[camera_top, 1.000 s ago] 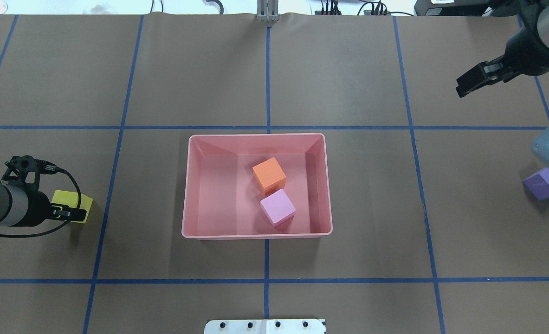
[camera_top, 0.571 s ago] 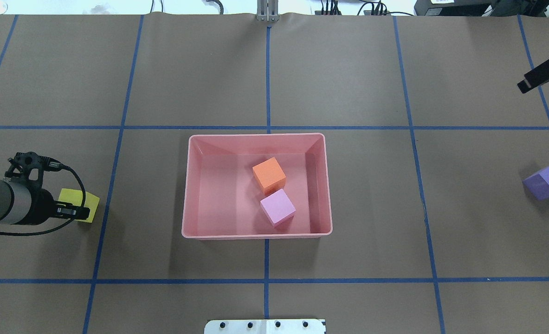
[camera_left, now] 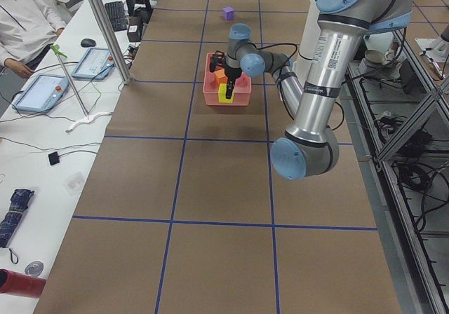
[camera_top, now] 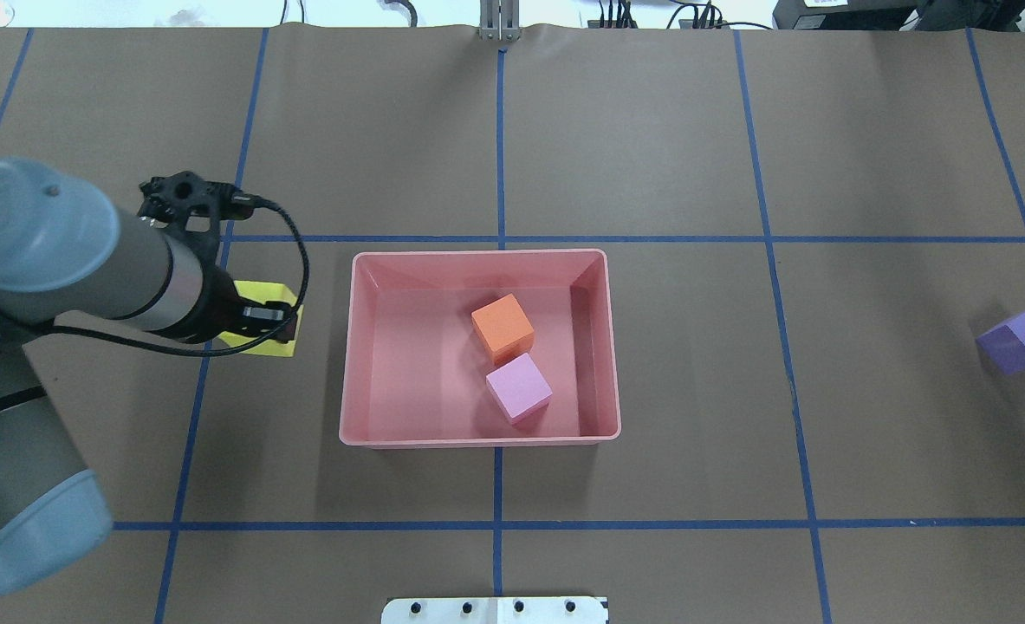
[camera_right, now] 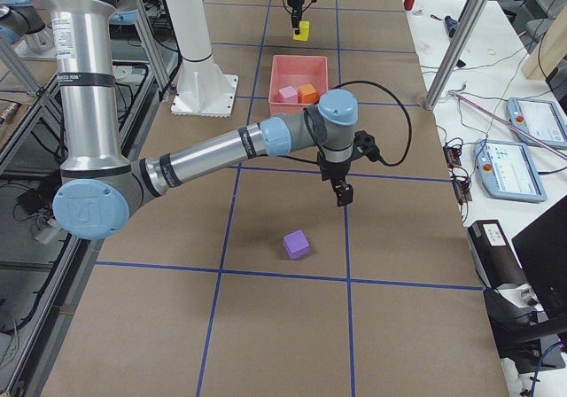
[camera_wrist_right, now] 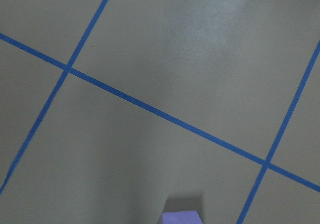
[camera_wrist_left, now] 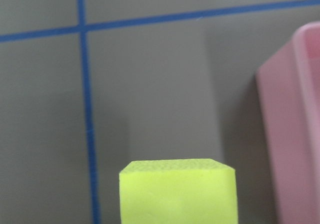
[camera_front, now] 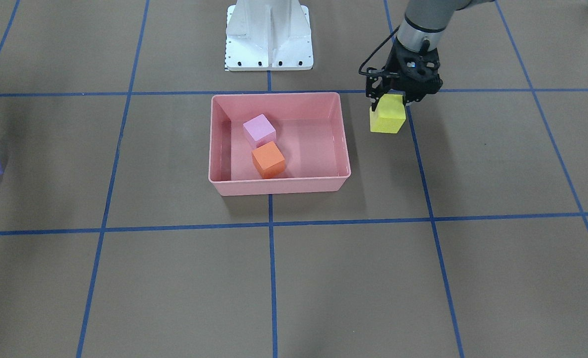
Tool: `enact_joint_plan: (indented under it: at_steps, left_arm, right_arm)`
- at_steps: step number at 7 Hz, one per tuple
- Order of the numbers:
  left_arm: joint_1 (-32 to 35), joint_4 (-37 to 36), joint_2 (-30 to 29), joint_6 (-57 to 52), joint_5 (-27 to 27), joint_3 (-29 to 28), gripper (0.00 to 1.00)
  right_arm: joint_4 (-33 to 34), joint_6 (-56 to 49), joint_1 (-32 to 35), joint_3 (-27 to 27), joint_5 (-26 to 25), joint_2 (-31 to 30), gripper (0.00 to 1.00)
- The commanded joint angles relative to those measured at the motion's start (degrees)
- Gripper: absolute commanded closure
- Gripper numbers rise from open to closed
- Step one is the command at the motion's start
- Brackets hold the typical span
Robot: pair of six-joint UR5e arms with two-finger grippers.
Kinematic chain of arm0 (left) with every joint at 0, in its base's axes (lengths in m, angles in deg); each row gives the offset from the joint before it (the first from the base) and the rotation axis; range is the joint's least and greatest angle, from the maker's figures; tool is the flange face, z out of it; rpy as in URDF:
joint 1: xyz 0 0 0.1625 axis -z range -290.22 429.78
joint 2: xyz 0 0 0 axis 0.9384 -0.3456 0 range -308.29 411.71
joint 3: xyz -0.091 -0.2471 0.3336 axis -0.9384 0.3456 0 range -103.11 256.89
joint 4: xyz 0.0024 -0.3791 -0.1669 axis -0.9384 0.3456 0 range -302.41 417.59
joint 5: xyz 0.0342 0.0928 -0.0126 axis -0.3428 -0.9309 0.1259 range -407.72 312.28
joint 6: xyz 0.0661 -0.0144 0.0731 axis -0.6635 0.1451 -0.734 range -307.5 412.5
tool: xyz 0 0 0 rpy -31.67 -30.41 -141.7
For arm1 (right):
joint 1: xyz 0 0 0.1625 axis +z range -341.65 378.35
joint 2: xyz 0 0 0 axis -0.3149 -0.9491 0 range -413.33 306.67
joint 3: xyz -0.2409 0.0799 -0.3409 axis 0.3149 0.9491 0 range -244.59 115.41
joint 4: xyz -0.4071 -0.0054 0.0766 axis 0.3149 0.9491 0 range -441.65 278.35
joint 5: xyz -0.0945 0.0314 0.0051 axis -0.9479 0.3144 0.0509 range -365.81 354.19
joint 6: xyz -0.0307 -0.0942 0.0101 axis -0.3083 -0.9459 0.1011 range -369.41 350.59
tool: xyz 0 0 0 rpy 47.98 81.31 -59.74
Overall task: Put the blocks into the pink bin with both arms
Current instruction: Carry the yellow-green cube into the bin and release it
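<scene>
Pinching the yellow block from above, the left gripper holds it clear of the table just beside the pink bin, at the bin's 9 o'clock in the overhead view. Inside the bin lie the orange block and, just beside it at its 5 o'clock, the light pink block. The purple block sits well apart at the bin's 3 o'clock, with the right gripper hanging near it (spread wide open).
</scene>
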Motion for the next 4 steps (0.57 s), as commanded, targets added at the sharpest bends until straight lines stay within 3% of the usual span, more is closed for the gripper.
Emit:
enact_joint_plan:
  at_steps: [1, 2, 3, 4]
  left_arm:
    - [-2.42, -5.53, -13.15, 5.33, -0.23, -6.41, 0.38]
    - [-2.44, -5.53, -13.09, 5.26, -0.40, -5.83, 0.00]
    - [-1.39, -6.14, -12.57, 3.52, -0.14, -3.56, 0.00]
    - [0.18, -11.71, -11.69, -6.85, 0.03, 0.12, 0.00]
  right_arm:
    - [-7.11, 2.53, 0.10, 3.54, 0.09, -3.66, 0.00]
    - [-7.20, 2.81, 0.10, 3.63, 0.09, -3.93, 0.00]
    - [-7.20, 3.42, 0.10, 3.37, 0.09, -4.81, 0.00]
    - [-8.07, 3.51, 0.10, 3.29, 0.18, -5.95, 0.01]
